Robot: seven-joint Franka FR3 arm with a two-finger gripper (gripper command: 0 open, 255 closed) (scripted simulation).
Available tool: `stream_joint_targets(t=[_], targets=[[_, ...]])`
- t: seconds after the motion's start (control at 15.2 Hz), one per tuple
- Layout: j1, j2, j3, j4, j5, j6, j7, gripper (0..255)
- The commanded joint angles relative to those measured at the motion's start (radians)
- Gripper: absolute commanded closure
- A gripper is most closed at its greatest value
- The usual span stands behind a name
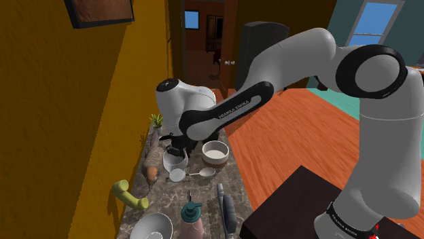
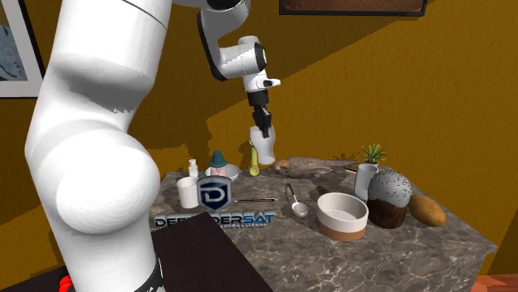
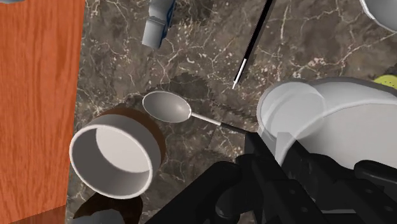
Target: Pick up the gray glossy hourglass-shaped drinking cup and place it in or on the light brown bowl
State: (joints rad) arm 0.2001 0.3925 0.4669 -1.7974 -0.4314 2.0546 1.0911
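1. Progress: the pick-up is judged done. The cup (image 2: 265, 150) is clamped between the fingers of the gripper (image 2: 263, 136) and hangs clear of the tabletop (image 2: 398, 257). Carrying it across and setting it in the bowl (image 2: 342, 217) is yet to be done.
2. Tabletop: dark stone-patterned slab with pale veins, flat, with squared edges.
3. Bowl: round and straight-walled, with a light brown band at the base and a white rim and inside. It stands empty, well apart from the cup, toward the second exterior view's right.
4. Cup: pale grey-white and smooth, with an open round mouth. Its waisted profile is hard to confirm.
5. Gripper: matte black fingers on a white hand housing.
6. Spoon (image 3: 167, 106): grey metallic sheen, with an oval head and thin handle. It lies just beside the bowl.
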Motion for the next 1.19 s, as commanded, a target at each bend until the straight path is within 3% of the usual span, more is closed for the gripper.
stream_joint_targets(t=[0.0, 0.53, 1.12], targets=[[-0.035, -0.026, -0.007, -0.024, 0.010, 0.012, -0.043, 255], [-0.175, -0.116, -0.051, -0.101, 0.052, 0.056, -0.231, 255], [-0.309, -0.150, -0.116, -0.097, 0.084, 0.074, -0.447, 255]])
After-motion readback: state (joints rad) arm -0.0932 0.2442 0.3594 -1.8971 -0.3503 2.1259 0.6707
